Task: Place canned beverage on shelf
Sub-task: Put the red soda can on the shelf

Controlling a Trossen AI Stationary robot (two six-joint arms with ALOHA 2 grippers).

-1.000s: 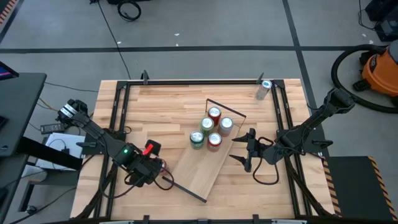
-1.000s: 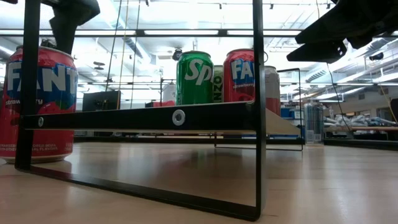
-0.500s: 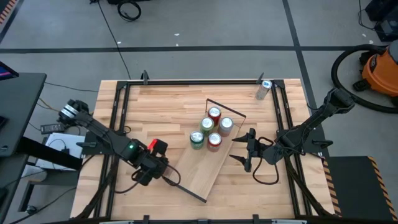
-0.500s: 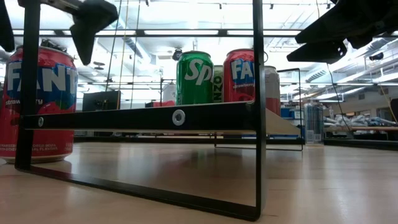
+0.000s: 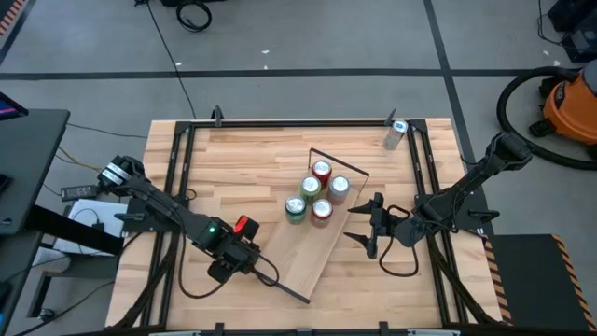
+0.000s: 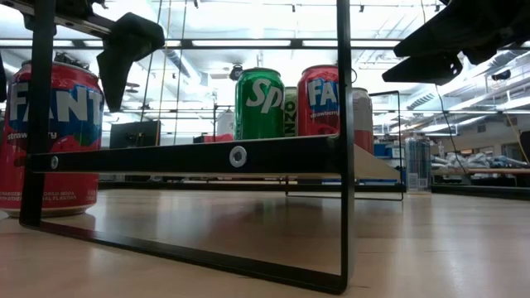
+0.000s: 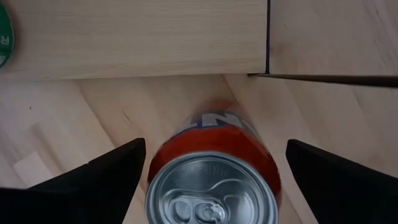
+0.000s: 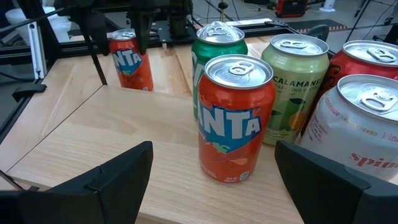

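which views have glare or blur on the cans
Low view: bright ceiling lights backlight the shelf frame, far cans soft. Left wrist view: the red can under the open left tool is sharp on its lid, label blurred. Right wrist view: lids glint.

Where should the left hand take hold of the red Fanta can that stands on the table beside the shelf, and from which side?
Grip the red Fanta can around its round side wall, coming down from above. It stands upright with its lid up, and the left hand hangs open over it, one finger on each side. The shelf edge is close on one side only.
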